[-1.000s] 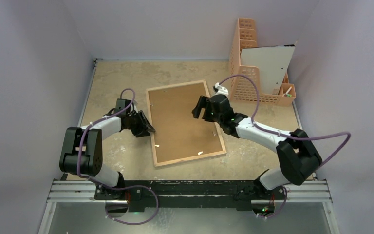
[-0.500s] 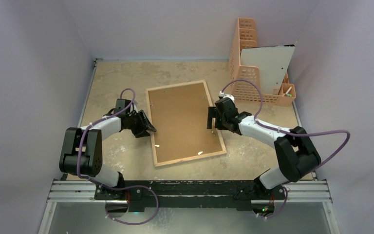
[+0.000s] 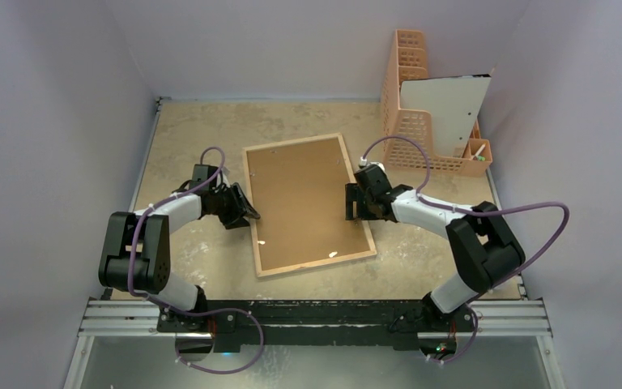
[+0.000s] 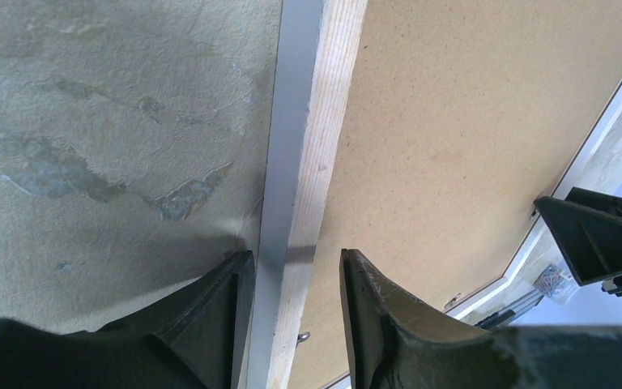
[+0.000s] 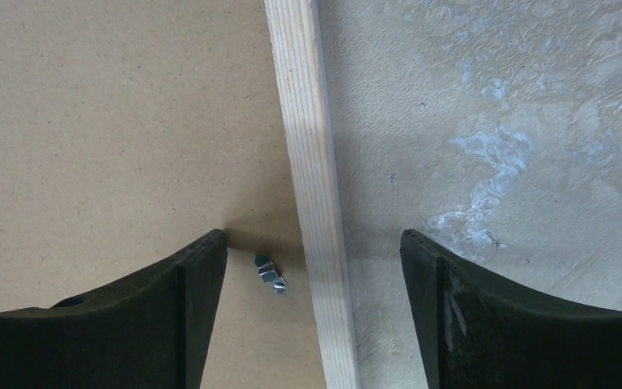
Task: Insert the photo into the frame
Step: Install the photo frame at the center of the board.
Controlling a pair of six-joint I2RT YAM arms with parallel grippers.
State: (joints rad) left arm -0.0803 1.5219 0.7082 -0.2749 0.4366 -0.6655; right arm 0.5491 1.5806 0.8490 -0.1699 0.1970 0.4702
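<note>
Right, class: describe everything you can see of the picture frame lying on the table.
The frame lies flat, back up, slightly skewed on the mottled table. A pale wood rim with a white outer edge surrounds a brown backing board; a small metal clip sits by the right rim. The open left gripper and open right gripper straddle its opposite long rims.

Our mottled beige desk (image 3: 186,130)
We see the frame (image 3: 316,264) lying flat on it, back up, near the middle; an orange basket (image 3: 409,134) stands at the far right.
</note>
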